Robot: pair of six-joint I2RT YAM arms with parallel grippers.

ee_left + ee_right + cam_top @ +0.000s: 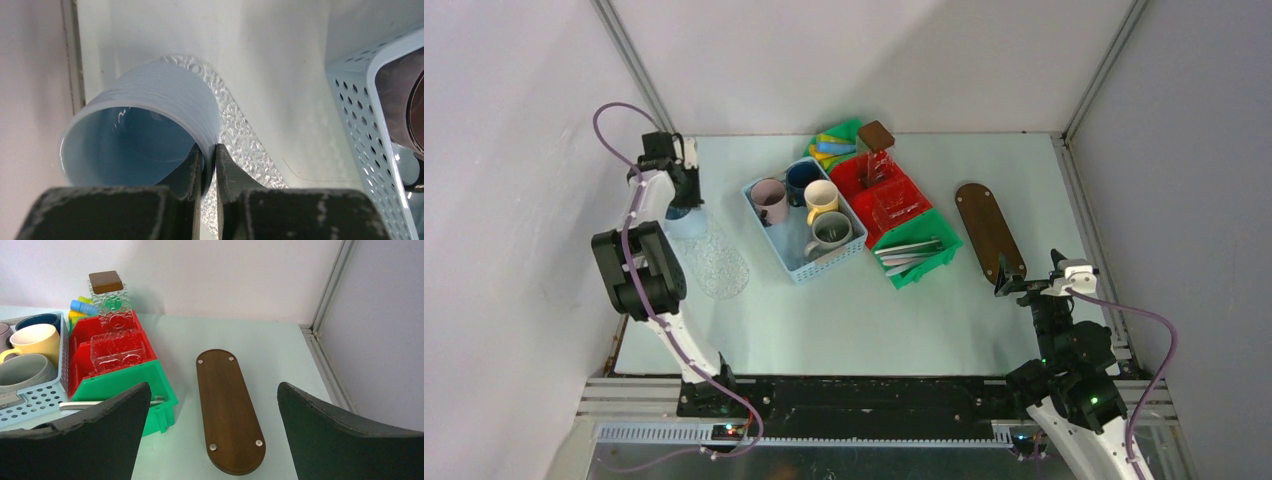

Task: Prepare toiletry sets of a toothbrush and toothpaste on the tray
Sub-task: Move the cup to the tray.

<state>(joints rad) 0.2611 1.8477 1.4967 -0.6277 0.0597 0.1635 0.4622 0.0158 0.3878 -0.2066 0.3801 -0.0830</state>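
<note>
My left gripper is shut on the rim of a pale blue mug, with one finger inside the mug and one outside. The mug hangs over a clear textured glass dish. The tray, a dark brown oval board, lies bare at the right. My right gripper stands open just before the tray's near end. Toothbrushes lie in a green bin. Coloured tubes lie in a bin at the back.
A light blue perforated basket holds pink, dark blue, cream and grey mugs. A red bin holds clear glass pieces. A glass jar with a brown lid stands in the back of it. Walls close in on the left and right.
</note>
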